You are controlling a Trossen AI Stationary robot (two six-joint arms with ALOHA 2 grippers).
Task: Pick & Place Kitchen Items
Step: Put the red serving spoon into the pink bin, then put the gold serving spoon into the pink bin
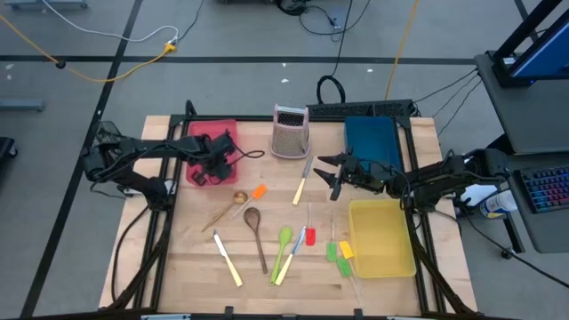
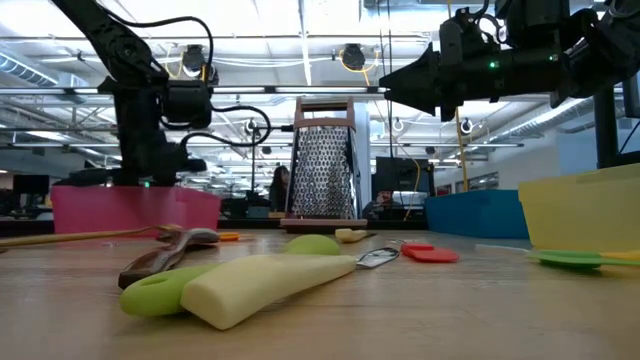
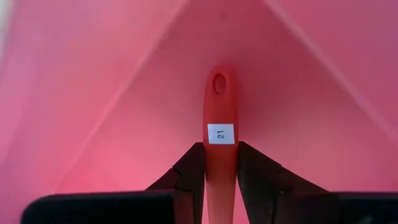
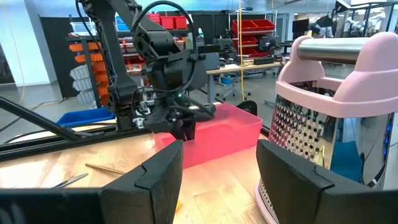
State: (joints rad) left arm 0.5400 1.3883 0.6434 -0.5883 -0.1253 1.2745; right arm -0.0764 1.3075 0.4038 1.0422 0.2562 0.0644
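- Left gripper [image 3: 221,180]: over the red tray [image 1: 203,135] at the bench's far left corner; fingers closed on the handle of a red utensil [image 3: 220,118] bearing a small numbered label, its hole-pierced end towards the tray floor.
- Right gripper [image 1: 338,176]: hovers mid-bench, just beside the blue tray [image 1: 372,135]; fingers spread, holding nothing.
- Remaining utensils [image 1: 284,244]: scattered along the bench's near half.
- Handling, judged: light, stiff, smooth plastic; likely slippery; best taken mid-handle, across its narrow width.
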